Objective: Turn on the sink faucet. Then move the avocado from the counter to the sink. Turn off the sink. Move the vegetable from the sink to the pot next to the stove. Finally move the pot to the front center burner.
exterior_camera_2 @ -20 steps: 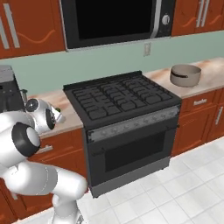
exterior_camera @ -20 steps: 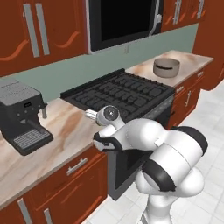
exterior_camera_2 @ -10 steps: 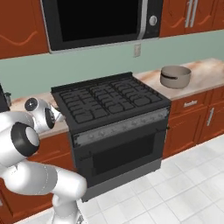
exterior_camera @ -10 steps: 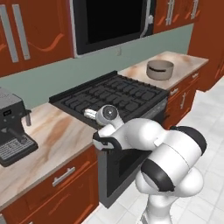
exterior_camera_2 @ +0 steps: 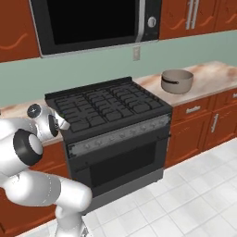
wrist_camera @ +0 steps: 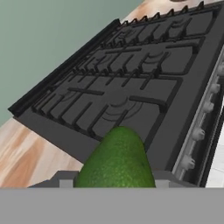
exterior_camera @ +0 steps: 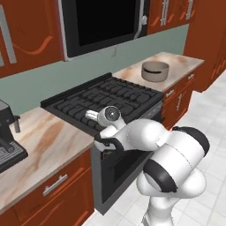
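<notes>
No readable writing shows on the microwave [exterior_camera_2: 95, 23], the gas stove [exterior_camera_2: 109, 106] or the coffee machine [exterior_camera: 6, 139]. The tool [wrist_camera: 114, 181] is clamped on the green avocado [wrist_camera: 117, 162], held over the stove's front left corner. The grey pot [exterior_camera_2: 177, 80] stands on the marble counter [exterior_camera_2: 213, 76] just right of the stove. Red-brown cabinets, a green wall and a white tiled floor [exterior_camera_2: 185, 194] surround them.

Evenly lit rendered kitchen, soft and slightly blurred.
Flat diffuse light, faint shadows under the stove [exterior_camera_2: 111, 109] grates; avocado [wrist_camera: 117, 162] between the jaws soft-edged, no glare.
</notes>
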